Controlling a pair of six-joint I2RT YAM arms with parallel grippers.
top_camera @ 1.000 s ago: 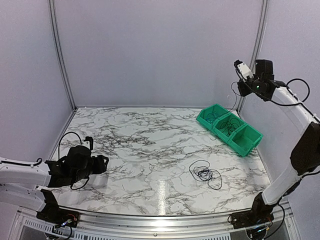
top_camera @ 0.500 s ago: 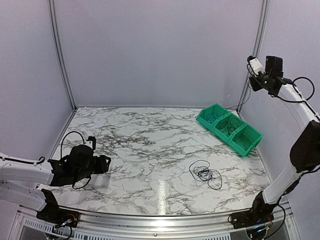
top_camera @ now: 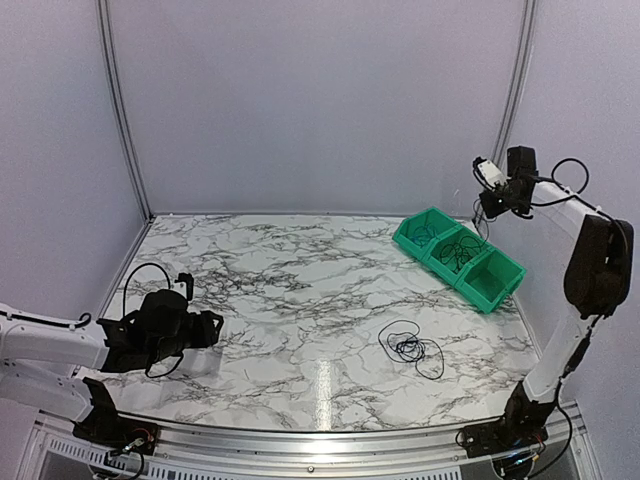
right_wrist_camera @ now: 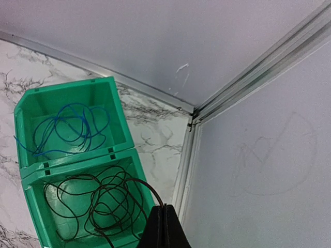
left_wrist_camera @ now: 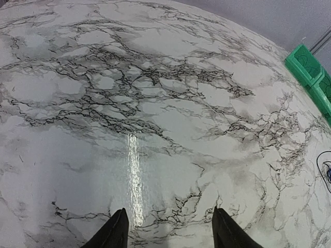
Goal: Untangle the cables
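Cables, thin and black in a loose looped tangle [top_camera: 410, 349], are lying on the white marbled surface [top_camera: 300, 280], well off to the right of the left gripper [top_camera: 213, 328] and apart from it. That gripper is hovering low over the surface with its fingers [left_wrist_camera: 116, 232] spread and nothing between them. Beyond the tangle, just beneath the right gripper [top_camera: 485, 208], a green plastic three-compartment bin [top_camera: 478, 297] is sitting near the corner. Its far compartment is holding a blue cable coil [right_wrist_camera: 67, 129] and its middle one a black cable coil [right_wrist_camera: 98, 201]. The right gripper is hanging above the middle compartment, fingers pressed together, pinching a strand that is rising from the black cable coil.
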